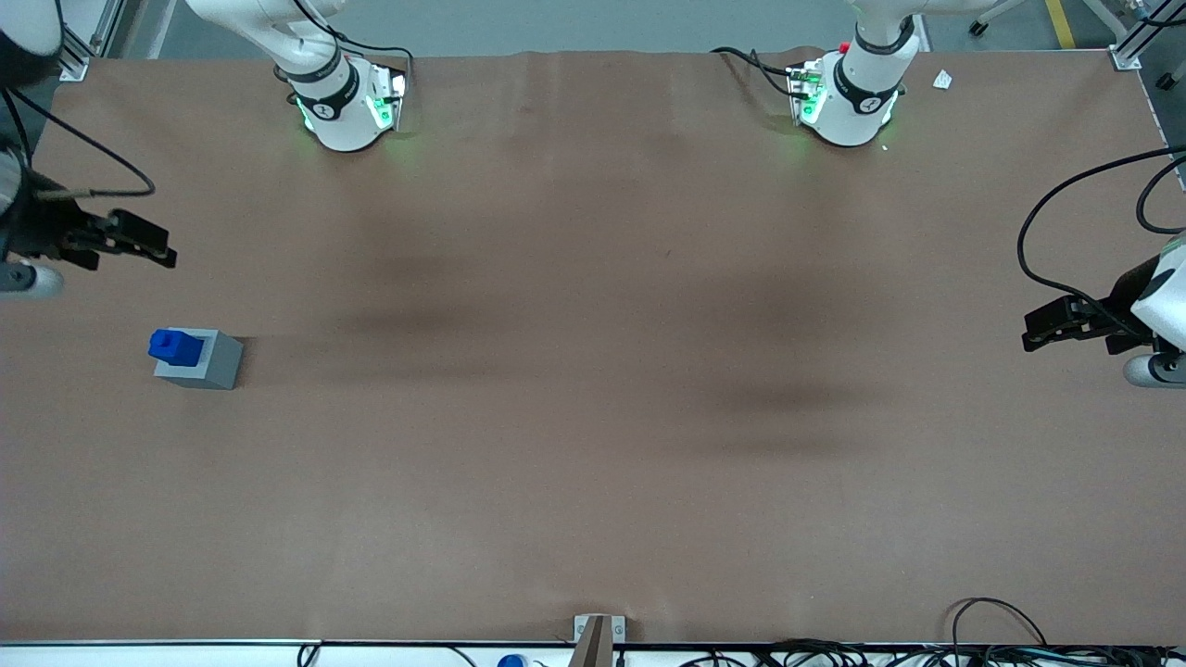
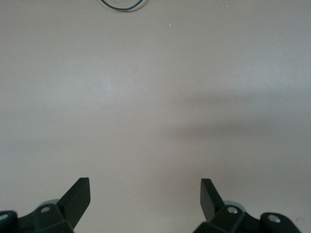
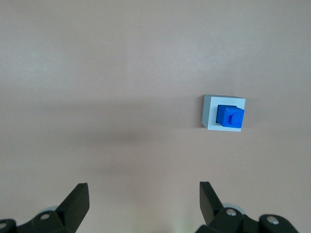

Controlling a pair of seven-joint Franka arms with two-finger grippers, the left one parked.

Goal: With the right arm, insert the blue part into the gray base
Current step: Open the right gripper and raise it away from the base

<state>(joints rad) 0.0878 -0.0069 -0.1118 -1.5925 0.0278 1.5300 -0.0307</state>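
The blue part (image 1: 176,346) sits in the top of the gray base (image 1: 206,362), with its stub upward, toward the working arm's end of the table. Both also show in the right wrist view: the blue part (image 3: 229,117) set in the gray base (image 3: 210,112). My right gripper (image 1: 159,248) is open and empty. It hangs above the table, farther from the front camera than the base and well apart from it. In the right wrist view its fingertips (image 3: 80,194) stand wide apart with only bare table between them, midway at my gripper (image 3: 144,194).
The brown table (image 1: 593,371) fills the view. The two arm bases (image 1: 347,102) stand at the table's edge farthest from the front camera. Cables (image 1: 1001,639) lie along the near edge. A small bracket (image 1: 598,630) sits at the middle of the near edge.
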